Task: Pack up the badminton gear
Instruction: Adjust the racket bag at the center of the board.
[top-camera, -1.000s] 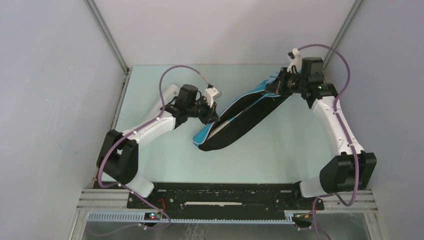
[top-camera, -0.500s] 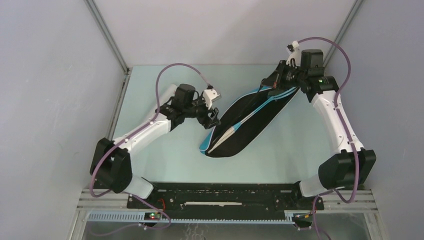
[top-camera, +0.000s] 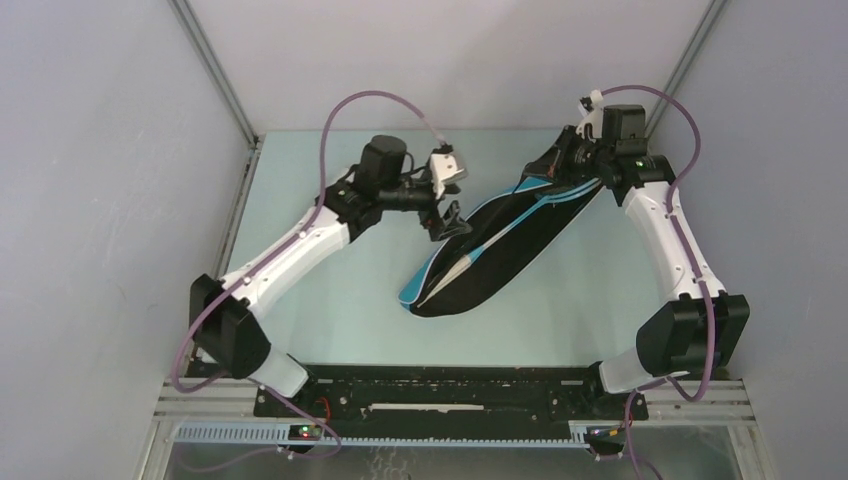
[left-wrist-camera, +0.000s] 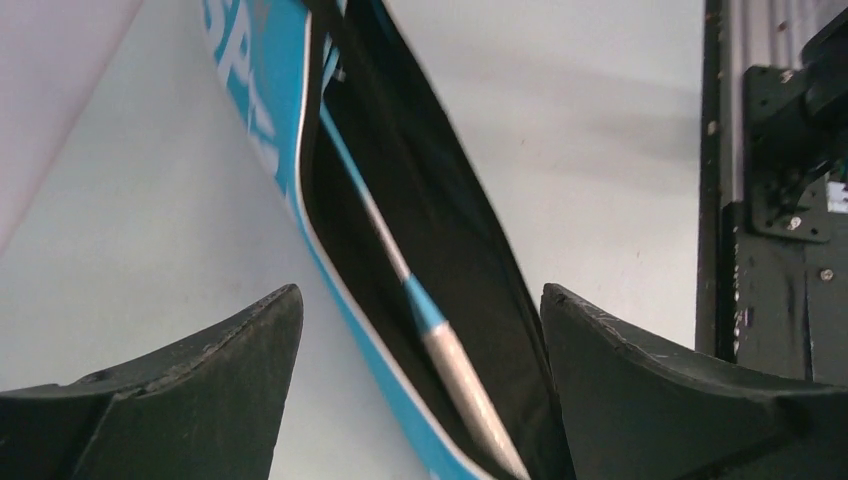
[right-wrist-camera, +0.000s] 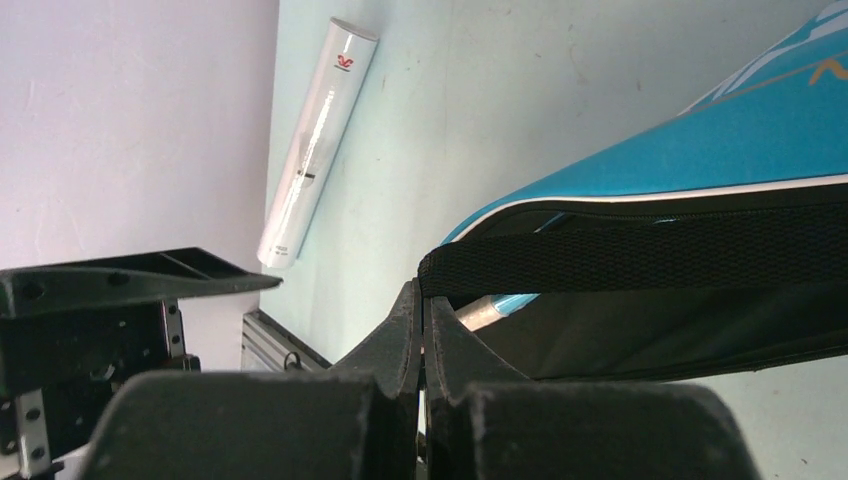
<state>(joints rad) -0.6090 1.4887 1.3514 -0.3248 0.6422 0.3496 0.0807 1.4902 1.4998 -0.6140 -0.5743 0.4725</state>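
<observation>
Since half a second earlier, the left tool (top-camera: 449, 218) had been raised and carried toward the far side of the tabletop (top-camera: 330, 300), away from the bag's near end; the bag itself had hardly shifted.

- Racket bag (top-camera: 520, 235): long and tapering, of soft fabric, black inside, with a light-blue outer panel edged in white piping. It lay slantwise across the middle of the tabletop, mouth gaping, far end lifted. White lettering on the blue panel (left-wrist-camera: 250, 100) was cut off by the frame edge; none of it was legible.
- Strap (right-wrist-camera: 640, 255): black woven webbing, flat and ribbed, stretched along the bag's upper edge.
- Racket (left-wrist-camera: 425, 325): a slim light-blue shaft joined to a pale, matte grip was seen inside the bag's mouth (top-camera: 465, 262). The head was partly concealed by the fabric, and a second racket could not be made out.
- Tube (right-wrist-camera: 315, 145): a white, glossy cylinder with a small red mark, laid on the tabletop close to the wall.
- Left tool (left-wrist-camera: 418, 300): dark, rough-surfaced fingers (left-wrist-camera: 230, 340) spread wide, nothing held, poised over the bag's opening.
- Right tool (right-wrist-camera: 422, 300): fingers pressed together on the end of the strap, by which the bag's far end (top-camera: 560, 165) was held up.
- Tabletop: smooth, pale green.
</observation>
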